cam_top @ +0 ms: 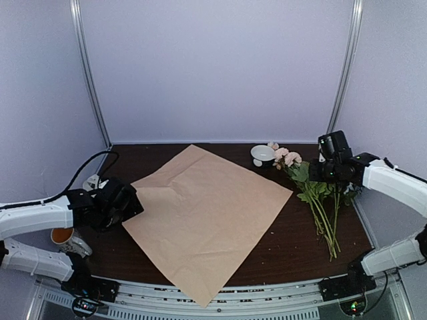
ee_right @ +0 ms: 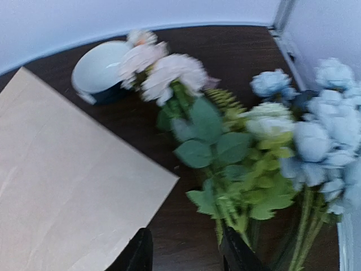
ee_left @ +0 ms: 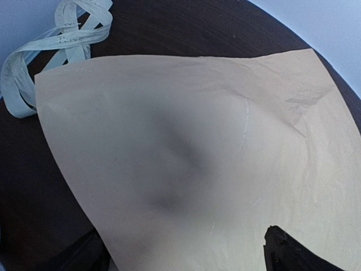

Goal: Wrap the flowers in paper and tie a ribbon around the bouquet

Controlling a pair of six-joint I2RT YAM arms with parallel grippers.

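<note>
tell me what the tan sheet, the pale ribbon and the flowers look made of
Sheet: thin paper, matte tan, judging by its sharp creases and flat lie. Ribbon: probably soft woven fabric, pale, flopping in loose flat loops. Flowers: likely artificial, with cloth-like petals and plastic-looking leaves, but the blur leaves that open.

Shows the paper (cam_top: 207,220) spread tan face up on the dark table (cam_top: 293,233), the left gripper (cam_top: 133,203) at its left corner, the right gripper (cam_top: 319,177) over the flowers (cam_top: 320,207) lying just beside its right corner, pink blooms next to 1 white bowl (cam_top: 262,154).
</note>
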